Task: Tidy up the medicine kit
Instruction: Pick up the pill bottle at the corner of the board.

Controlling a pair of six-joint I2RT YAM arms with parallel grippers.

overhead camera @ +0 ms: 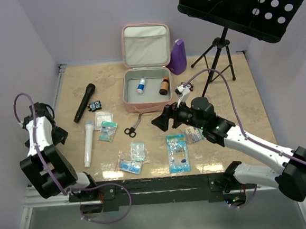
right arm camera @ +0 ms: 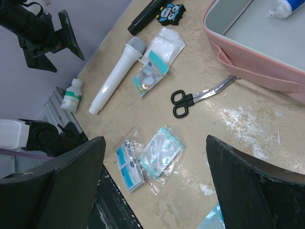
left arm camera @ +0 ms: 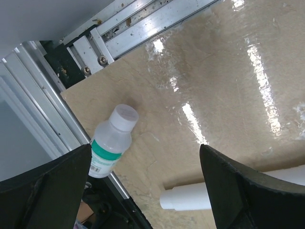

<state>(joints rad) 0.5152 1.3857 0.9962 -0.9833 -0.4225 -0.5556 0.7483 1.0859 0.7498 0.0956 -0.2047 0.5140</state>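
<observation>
The pink medicine kit (overhead camera: 146, 105) lies open at the back centre with its lid upright; its pink wall shows in the right wrist view (right arm camera: 248, 59). Inside are a blue-labelled bottle (overhead camera: 141, 85) and a brown bottle (overhead camera: 164, 86). My right gripper (overhead camera: 161, 122) is open and empty, hovering in front of the kit above bare table. Black scissors (right arm camera: 190, 100) lie beside the kit. My left gripper (left arm camera: 145, 167) is open and empty at the left table edge, above a small green-labelled bottle (left arm camera: 112, 140) and the end of a white tube (left arm camera: 190, 198).
A black marker-like stick (overhead camera: 84, 102), the white tube (overhead camera: 88, 143), several plastic packets (overhead camera: 107, 131) and a blue packet (overhead camera: 178, 153) lie on the near table. A purple object (overhead camera: 178, 57) stands right of the kit. A music stand (overhead camera: 219, 51) rises at the back right.
</observation>
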